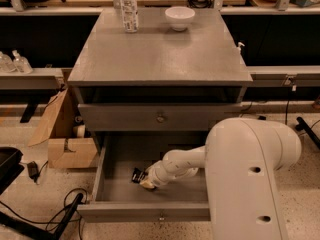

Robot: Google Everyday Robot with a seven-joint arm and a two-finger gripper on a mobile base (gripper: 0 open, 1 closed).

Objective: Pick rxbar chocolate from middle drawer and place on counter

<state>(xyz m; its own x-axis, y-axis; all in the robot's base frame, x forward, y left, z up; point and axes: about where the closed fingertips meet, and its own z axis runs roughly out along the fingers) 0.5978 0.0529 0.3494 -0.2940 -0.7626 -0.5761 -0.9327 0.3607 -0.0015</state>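
Observation:
The middle drawer (145, 211) of the grey cabinet is pulled open low in the camera view. My arm reaches into it from the right. My gripper (144, 179) is low over the drawer floor, left of centre, shut on the rxbar chocolate (136, 174), a small black bar that sticks out at its tip. The counter (160, 54) is the grey cabinet top above.
A white bowl (180, 18) and a clear water bottle (129, 1) stand at the back of the counter. The closed upper drawer front (160, 118) has a round knob. A cardboard box (70, 151) and cables lie on the floor to the left.

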